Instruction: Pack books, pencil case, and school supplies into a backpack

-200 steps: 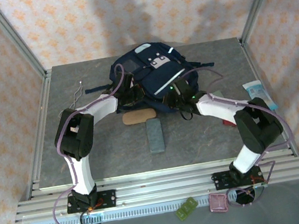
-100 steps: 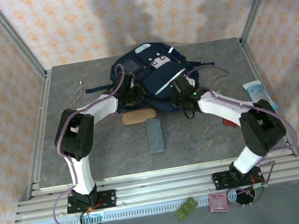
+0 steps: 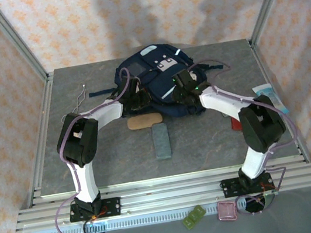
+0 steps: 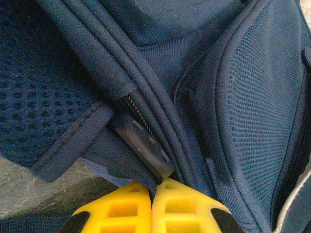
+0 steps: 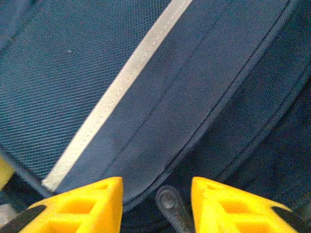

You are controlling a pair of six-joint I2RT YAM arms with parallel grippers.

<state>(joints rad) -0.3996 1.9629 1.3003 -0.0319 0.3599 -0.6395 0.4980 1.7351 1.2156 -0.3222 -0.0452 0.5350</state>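
Note:
The navy backpack lies at the back middle of the table. At the bag's left front, my left gripper is shut, its yellow tips pinching a fold of backpack fabric just below a black zipper tab. My right gripper rests on the bag's striped front. It is open, and a dark zipper pull sits between the fingers without touching them. Of the school supplies, a tan oblong case and a grey-blue flat case lie in front of the bag. The books are out of view.
A pale blue-and-white packet lies at the right edge of the table and a thin bent wire at the left. A green piece and a pink piece sit below the rail between the arm bases.
My right gripper has moved up and to the left, from the bag's front right edge onto its striped front. The left gripper has kept its hold and place.

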